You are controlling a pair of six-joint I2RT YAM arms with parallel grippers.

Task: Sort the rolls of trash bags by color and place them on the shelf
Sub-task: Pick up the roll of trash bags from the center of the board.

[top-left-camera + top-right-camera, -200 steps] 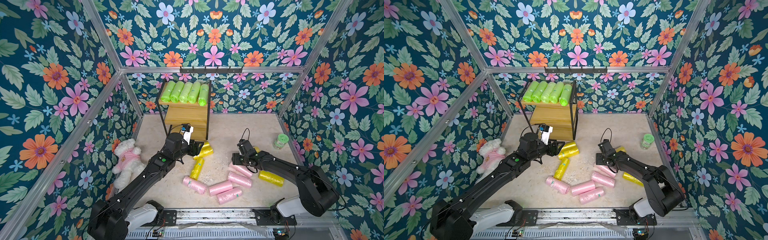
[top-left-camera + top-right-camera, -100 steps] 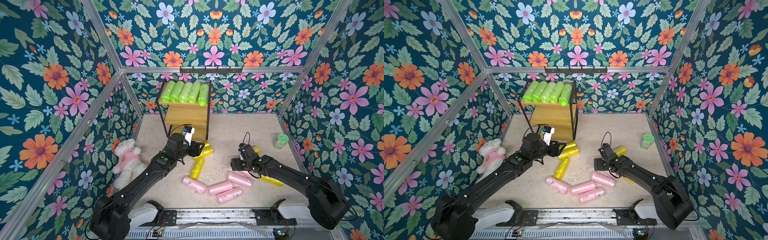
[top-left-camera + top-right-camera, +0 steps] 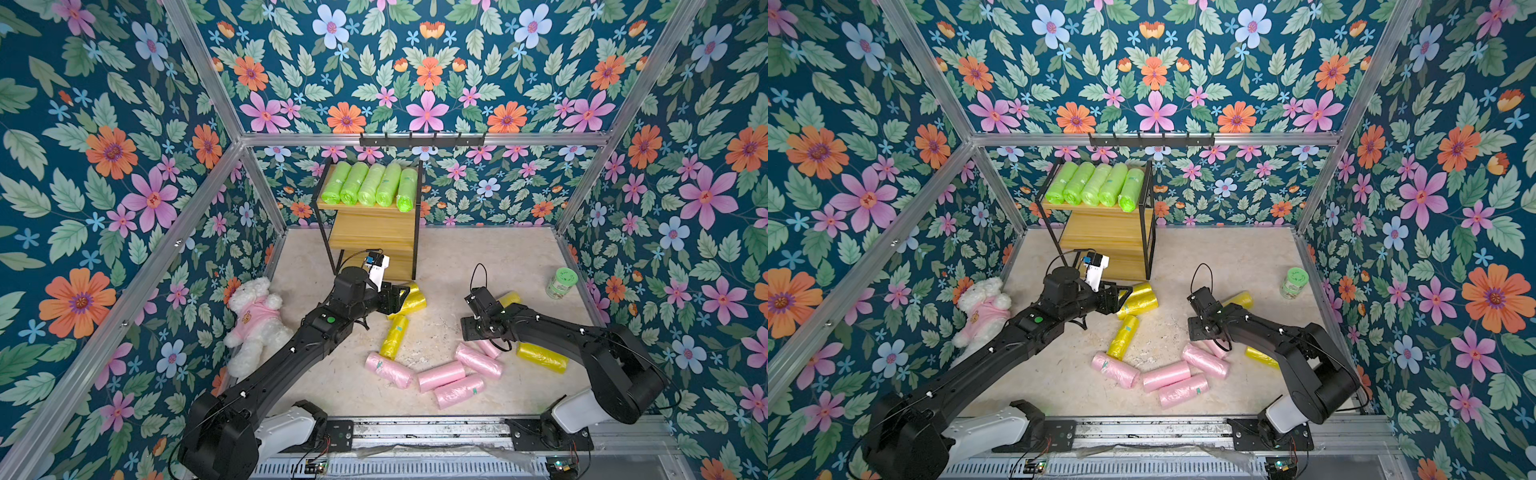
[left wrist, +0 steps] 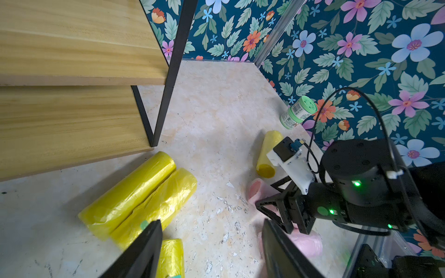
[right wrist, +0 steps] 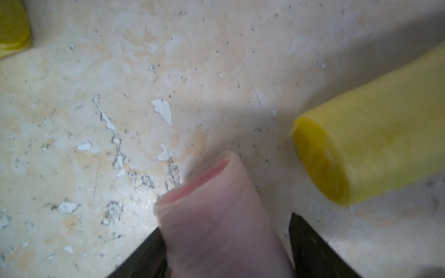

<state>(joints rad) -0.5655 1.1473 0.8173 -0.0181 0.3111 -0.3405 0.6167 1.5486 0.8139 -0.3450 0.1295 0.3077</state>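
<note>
Several lime green rolls (image 3: 370, 185) lie side by side on the top board of the shelf (image 3: 374, 226). Yellow rolls (image 3: 409, 297) and pink rolls (image 3: 440, 376) are scattered on the floor in both top views. My left gripper (image 4: 210, 221) hovers open just in front of the shelf, beside two yellow rolls (image 4: 139, 199) lying together, with only floor between its fingers. My right gripper (image 5: 225, 223) is low over the floor with a pink roll (image 5: 216, 216) between its fingers, closed in on it. In a top view this gripper (image 3: 473, 332) covers most of that roll.
A green-lidded jar (image 3: 562, 283) stands by the right wall. A white plush bear in pink (image 3: 257, 320) lies by the left wall. A black hook rail (image 3: 422, 140) hangs above the shelf. One yellow roll (image 5: 361, 149) lies close beside the right gripper.
The right gripper shifted slightly toward the front over the pink rolls, opened wide and then closed in around one pink roll. The left arm has hardly moved.
</note>
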